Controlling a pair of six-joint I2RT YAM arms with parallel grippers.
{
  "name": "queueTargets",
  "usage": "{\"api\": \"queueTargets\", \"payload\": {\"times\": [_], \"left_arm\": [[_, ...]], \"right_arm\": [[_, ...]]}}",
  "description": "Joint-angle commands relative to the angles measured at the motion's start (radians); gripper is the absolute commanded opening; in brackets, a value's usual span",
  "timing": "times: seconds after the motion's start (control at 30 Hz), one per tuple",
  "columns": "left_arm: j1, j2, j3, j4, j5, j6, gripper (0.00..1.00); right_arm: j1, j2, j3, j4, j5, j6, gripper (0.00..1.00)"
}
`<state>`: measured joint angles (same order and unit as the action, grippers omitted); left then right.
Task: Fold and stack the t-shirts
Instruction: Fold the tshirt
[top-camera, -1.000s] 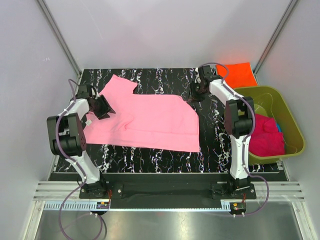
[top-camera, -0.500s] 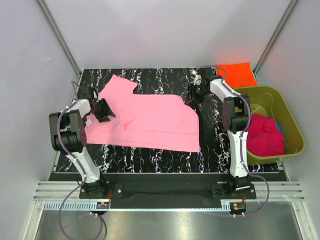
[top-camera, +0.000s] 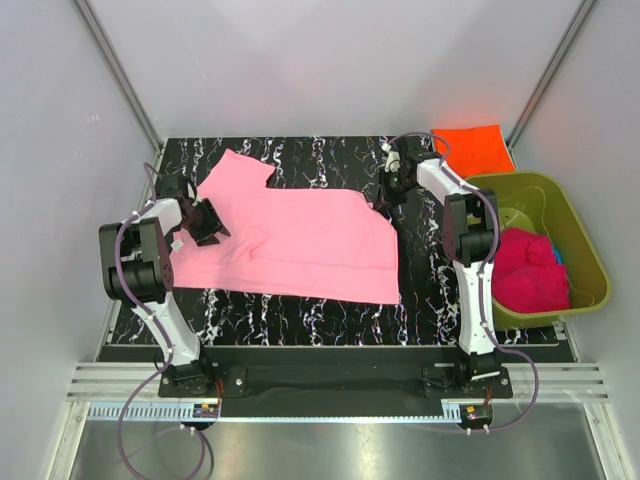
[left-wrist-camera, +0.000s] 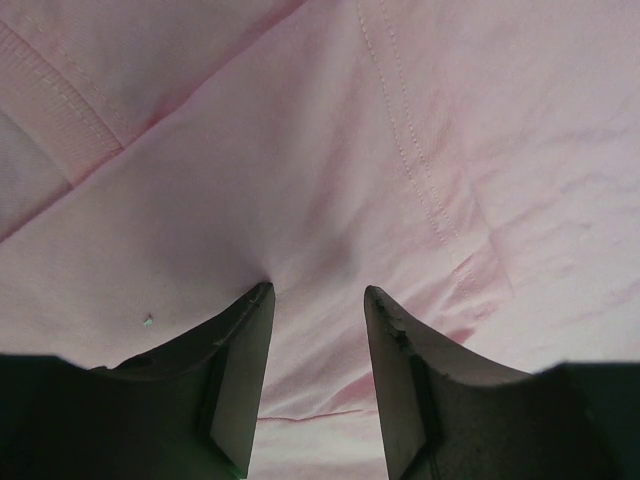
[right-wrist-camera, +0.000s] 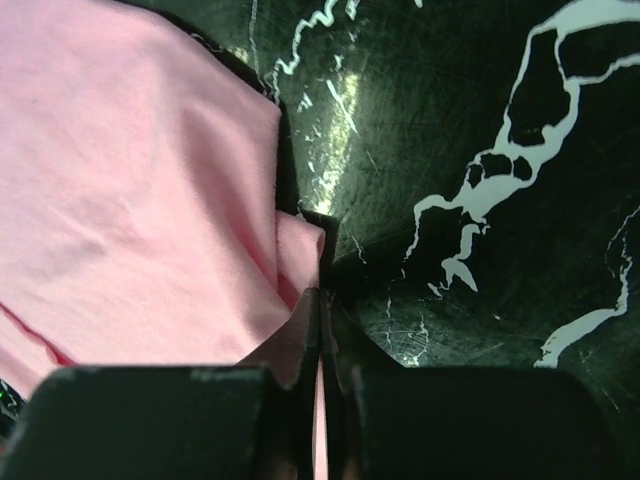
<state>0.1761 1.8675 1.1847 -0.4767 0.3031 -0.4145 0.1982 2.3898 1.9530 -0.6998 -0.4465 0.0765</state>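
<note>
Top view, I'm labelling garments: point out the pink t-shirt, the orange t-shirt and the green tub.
pink t-shirt (top-camera: 300, 235), top view, middle of its spread body
orange t-shirt (top-camera: 478, 148), top view, centre of the cloth
green tub (top-camera: 583, 240), top view, its right wall

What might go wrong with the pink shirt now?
The right fingers pinch only a thin bit at the edge of the pink t-shirt, so it may slip out when pulled. The left fingers stand open on the cloth without pinching it; if only one side lifts, the shirt could bunch up and fold crooked.
</note>
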Motion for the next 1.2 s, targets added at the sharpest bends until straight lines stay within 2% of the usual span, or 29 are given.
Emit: {"api": "queueTargets", "payload": {"times": [0.0, 0.13, 0.3, 0.53, 0.67, 0.7, 0.73, 0.87, 0.93, 1.0, 1.17], "left_arm": [[0.002, 0.027, 0.009, 0.003, -0.028, 0.017, 0.48], [0.0, 0.028, 0.007, 0.004, -0.045, 0.019, 0.48], [-0.003, 0.038, 0.012, 0.0, -0.041, 0.019, 0.48], [-0.01, 0.035, 0.013, -0.007, -0.056, 0.026, 0.48], [-0.013, 0.036, 0.015, -0.01, -0.056, 0.026, 0.48], [-0.015, 0.038, 0.015, -0.008, -0.055, 0.026, 0.48], [-0.017, 0.039, 0.015, -0.008, -0.056, 0.026, 0.48], [-0.018, 0.042, 0.018, -0.013, -0.062, 0.031, 0.48], [-0.02, 0.041, 0.021, -0.014, -0.064, 0.031, 0.48], [-0.02, 0.042, 0.023, -0.016, -0.064, 0.031, 0.48], [-0.021, 0.038, 0.027, -0.017, -0.064, 0.033, 0.48]], "right_arm": [[0.014, -0.075, -0.019, 0.023, 0.075, 0.02, 0.0], [0.017, -0.133, -0.048, 0.033, 0.065, 0.04, 0.0], [0.029, -0.21, -0.126, 0.088, 0.121, 0.059, 0.0], [0.032, -0.221, -0.154, 0.129, 0.242, 0.074, 0.0], [0.032, -0.209, -0.14, 0.154, 0.217, 0.08, 0.0], [0.033, -0.199, -0.131, 0.154, 0.195, 0.077, 0.02], [0.032, -0.195, -0.12, 0.154, 0.174, 0.075, 0.12], [0.032, -0.158, -0.1, 0.152, 0.071, 0.055, 0.33], [0.033, -0.147, -0.097, 0.154, 0.034, 0.051, 0.36], [0.038, -0.138, -0.098, 0.154, 0.035, 0.052, 0.36], [0.055, -0.138, -0.123, 0.154, 0.092, 0.055, 0.23]]}}
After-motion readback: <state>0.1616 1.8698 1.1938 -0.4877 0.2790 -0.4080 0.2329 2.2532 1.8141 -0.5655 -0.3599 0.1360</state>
